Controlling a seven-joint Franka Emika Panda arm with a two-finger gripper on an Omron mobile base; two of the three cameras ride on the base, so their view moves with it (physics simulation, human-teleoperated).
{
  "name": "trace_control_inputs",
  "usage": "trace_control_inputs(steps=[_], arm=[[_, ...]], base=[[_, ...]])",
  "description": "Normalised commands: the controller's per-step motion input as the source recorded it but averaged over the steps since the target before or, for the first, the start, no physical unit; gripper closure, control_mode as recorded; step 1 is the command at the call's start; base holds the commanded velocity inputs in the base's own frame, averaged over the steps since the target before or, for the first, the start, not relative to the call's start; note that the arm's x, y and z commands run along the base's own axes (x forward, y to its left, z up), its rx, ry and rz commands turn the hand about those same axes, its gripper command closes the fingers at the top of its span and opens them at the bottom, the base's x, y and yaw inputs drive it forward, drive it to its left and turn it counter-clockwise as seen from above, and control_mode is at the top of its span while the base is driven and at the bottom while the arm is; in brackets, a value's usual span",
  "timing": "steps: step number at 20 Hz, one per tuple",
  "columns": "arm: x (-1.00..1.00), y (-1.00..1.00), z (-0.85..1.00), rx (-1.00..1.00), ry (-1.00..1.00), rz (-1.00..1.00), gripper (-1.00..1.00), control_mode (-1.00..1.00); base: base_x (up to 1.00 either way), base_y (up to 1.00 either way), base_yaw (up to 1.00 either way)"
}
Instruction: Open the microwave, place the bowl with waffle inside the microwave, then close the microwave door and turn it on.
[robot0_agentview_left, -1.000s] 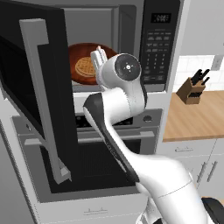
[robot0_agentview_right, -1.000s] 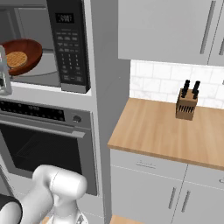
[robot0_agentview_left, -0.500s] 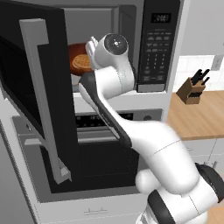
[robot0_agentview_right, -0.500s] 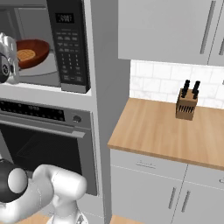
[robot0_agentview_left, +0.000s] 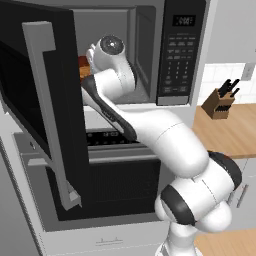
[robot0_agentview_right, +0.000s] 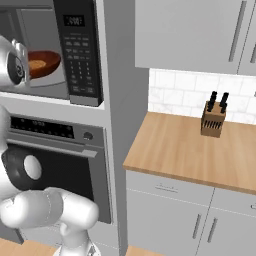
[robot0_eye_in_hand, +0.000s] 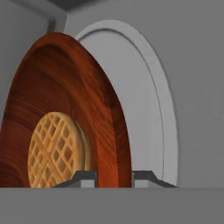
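One slip of my gripper (robot0_eye_in_hand: 113, 176), pinching the rim of the bowl with waffle (robot0_eye_in_hand: 65, 118), spills it onto the turntable (robot0_eye_in_hand: 153, 109).

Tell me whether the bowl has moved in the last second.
Yes. In the right base view the bowl has shifted right, toward the keypad, with the gripper clamped on its rim.
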Motion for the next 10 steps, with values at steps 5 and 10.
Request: trace_control_inputs(steps=[5,10], arm=[[0.73,0.23,-0.28,-0.06,0.11,0.0,1.0,-1.0],[0.63,0.15,-0.18,-0.02,0.04,0.0,1.0,-1.0]], base=[[0.0,0.0,0.0],[0.0,0.0,0.0]])
